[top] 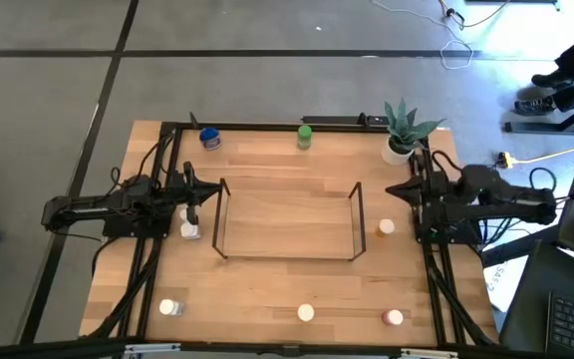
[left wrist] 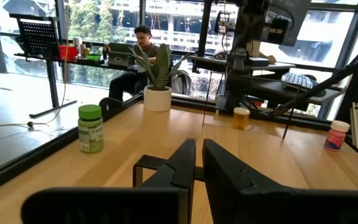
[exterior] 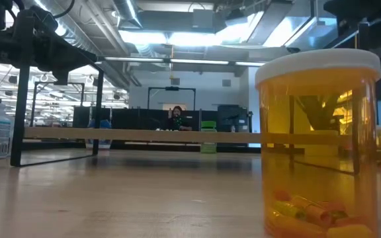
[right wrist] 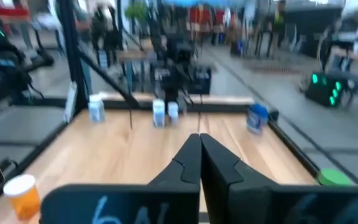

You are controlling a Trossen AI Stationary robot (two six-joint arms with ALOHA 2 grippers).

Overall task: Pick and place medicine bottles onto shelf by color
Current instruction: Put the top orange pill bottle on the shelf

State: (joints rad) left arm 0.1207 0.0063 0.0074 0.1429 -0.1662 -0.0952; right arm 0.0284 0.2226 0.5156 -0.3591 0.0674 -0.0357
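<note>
The wire shelf [top: 287, 219] stands mid-table. My left gripper [top: 215, 193] hovers at its left end, shut and empty; my right gripper [top: 391, 189] hovers at its right end, shut and empty. All bottles stand upright on the table. A blue-capped bottle [top: 208, 138] and a green one [top: 305, 137] are at the far edge. A white one [top: 189, 230] is below my left gripper. An orange one [top: 386, 227] is right of the shelf. A white one [top: 170, 308], a white-capped orange one [top: 306, 313] and a pink-red one [top: 394, 318] are along the near edge.
A potted plant [top: 405, 132] stands at the far right corner, close to my right arm. A black frame [top: 267, 126] edges the table. In the low view the orange bottle [exterior: 319, 139] fills the near right. A person [left wrist: 143, 43] sits beyond the table.
</note>
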